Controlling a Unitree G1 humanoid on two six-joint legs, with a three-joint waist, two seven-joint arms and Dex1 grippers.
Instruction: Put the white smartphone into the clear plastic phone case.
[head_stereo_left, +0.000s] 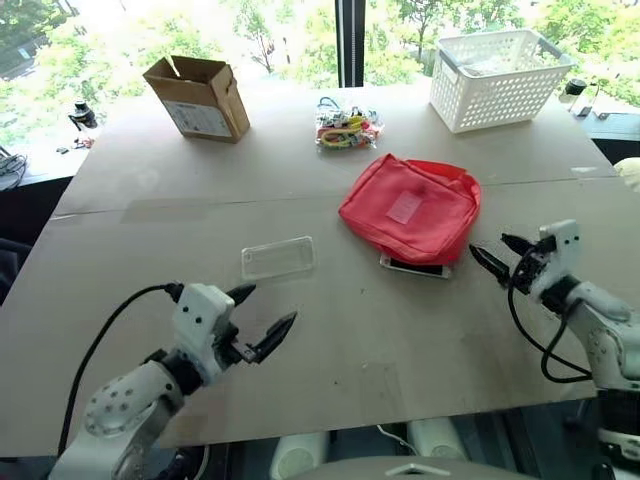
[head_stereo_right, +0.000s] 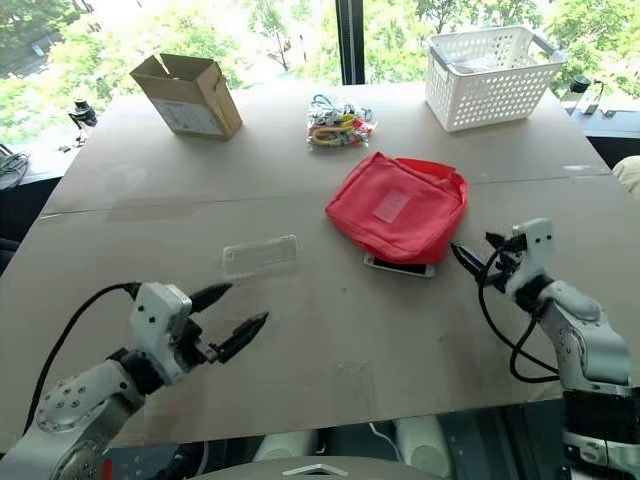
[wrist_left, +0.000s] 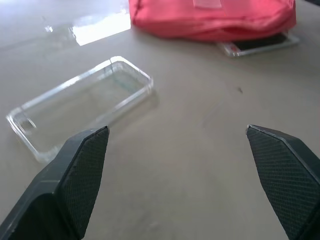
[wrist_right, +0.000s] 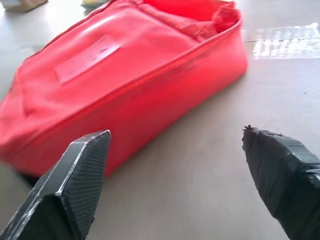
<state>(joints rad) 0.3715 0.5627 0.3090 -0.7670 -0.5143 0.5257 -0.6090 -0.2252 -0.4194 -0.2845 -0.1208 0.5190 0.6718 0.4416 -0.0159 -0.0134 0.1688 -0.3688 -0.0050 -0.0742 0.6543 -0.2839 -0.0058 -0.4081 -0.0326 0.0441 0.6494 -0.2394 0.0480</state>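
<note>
The clear plastic phone case (head_stereo_left: 277, 258) lies flat and empty on the table, left of centre. The white smartphone (head_stereo_left: 415, 267) lies mostly hidden under the near edge of a red zip pouch (head_stereo_left: 412, 206), with one white-rimmed strip sticking out. My left gripper (head_stereo_left: 262, 314) hovers open just in front of the case, and the case (wrist_left: 80, 106) lies ahead of its fingertips in the left wrist view. My right gripper (head_stereo_left: 502, 253) is open to the right of the pouch, pointing at it. The pouch (wrist_right: 125, 75) sits just beyond its fingers. Neither holds anything.
A cardboard box (head_stereo_left: 198, 96) stands at the back left. A bag of colourful items (head_stereo_left: 346, 128) lies at the back centre and a white basket (head_stereo_left: 500, 76) at the back right. The table's (head_stereo_left: 400, 350) near edge runs just under both arms.
</note>
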